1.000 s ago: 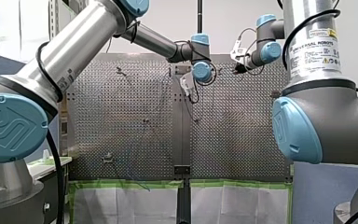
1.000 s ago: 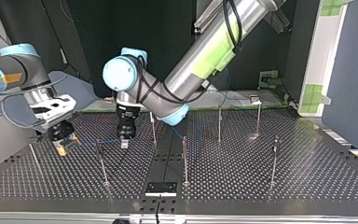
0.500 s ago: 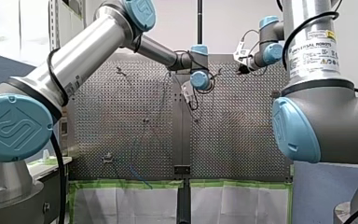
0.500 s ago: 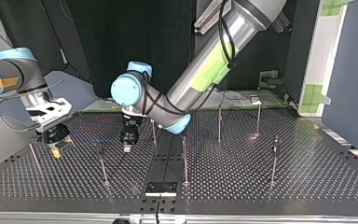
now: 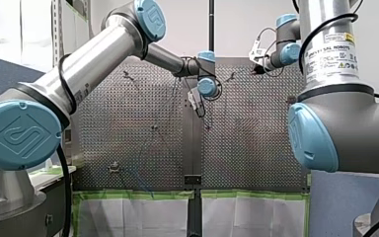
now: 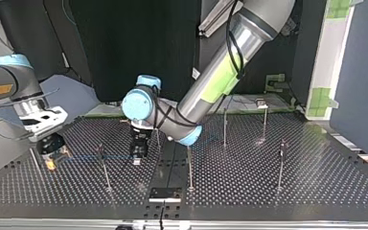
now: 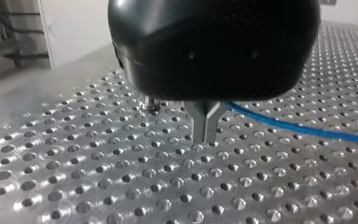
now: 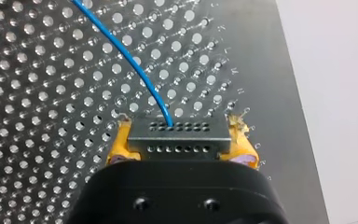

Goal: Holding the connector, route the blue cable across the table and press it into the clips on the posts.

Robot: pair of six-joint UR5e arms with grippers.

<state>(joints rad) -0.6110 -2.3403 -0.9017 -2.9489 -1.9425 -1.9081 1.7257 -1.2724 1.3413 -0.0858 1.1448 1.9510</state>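
Blue cable [image 8: 135, 70] runs straight out of the connector [image 8: 178, 148], and that connector is clamped between the yellow pads [image 8: 121, 142] of my right gripper [image 8: 179, 137], high over the perforated table [image 8: 37, 93]. In the top view that gripper sits at the left, near the table's edge. From it the cable stretches across a thin post [image 6: 104, 167] to my left gripper [image 6: 137, 157], near the middle. On the left wrist view, my left gripper's metal fingers [image 7: 204, 123] are pinched together, tips just above the table. The cable comes out right beside them and trails away over the holes. Whether it is actually trapped between those fingers, I cannot tell. More posts [image 6: 280, 163] stand well apart at the top view's right.
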